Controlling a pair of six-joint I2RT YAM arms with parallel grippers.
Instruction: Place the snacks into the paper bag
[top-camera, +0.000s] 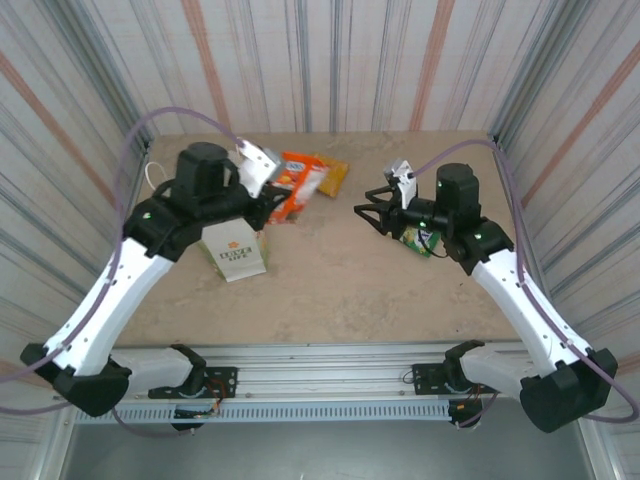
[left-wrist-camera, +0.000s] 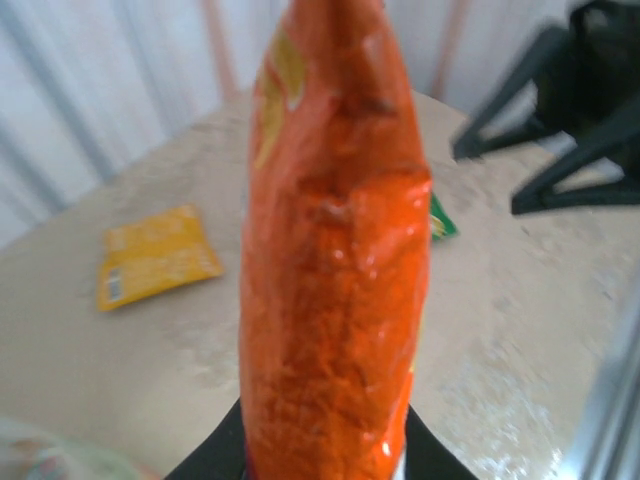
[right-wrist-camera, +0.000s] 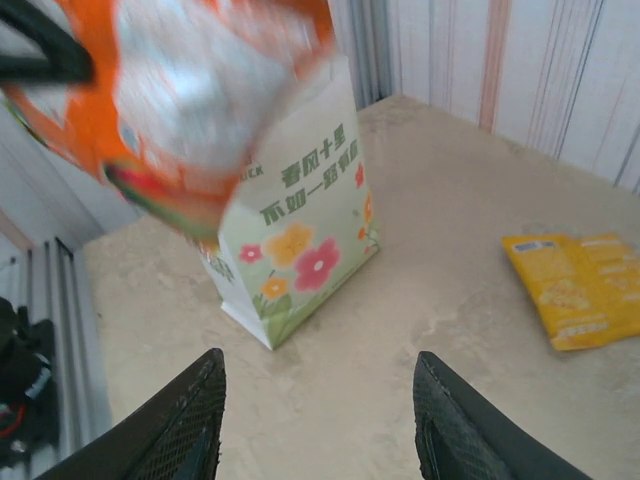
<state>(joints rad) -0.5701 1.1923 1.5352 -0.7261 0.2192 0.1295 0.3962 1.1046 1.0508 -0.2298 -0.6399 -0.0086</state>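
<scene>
My left gripper (top-camera: 270, 203) is shut on an orange snack packet (top-camera: 296, 184), held in the air just right of and behind the paper bag (top-camera: 236, 251). The left wrist view has the packet (left-wrist-camera: 335, 260) standing up out of the jaws. The bag (right-wrist-camera: 300, 215) stands upright, cream with flower print, and the orange packet (right-wrist-camera: 190, 95) hangs blurred above its top. A yellow-orange packet (top-camera: 336, 175) lies flat at the back. A green packet (top-camera: 421, 240) lies under my right arm. My right gripper (top-camera: 368, 214) is open and holds nothing, high over the table, its jaws facing the bag.
Striped walls close in the table on three sides. The yellow-orange packet (right-wrist-camera: 580, 288) lies to the left of my right gripper (right-wrist-camera: 320, 400). Bare tabletop (top-camera: 340, 290) stretches between the bag and my right arm. A white loop handle (top-camera: 152, 180) shows behind the left arm.
</scene>
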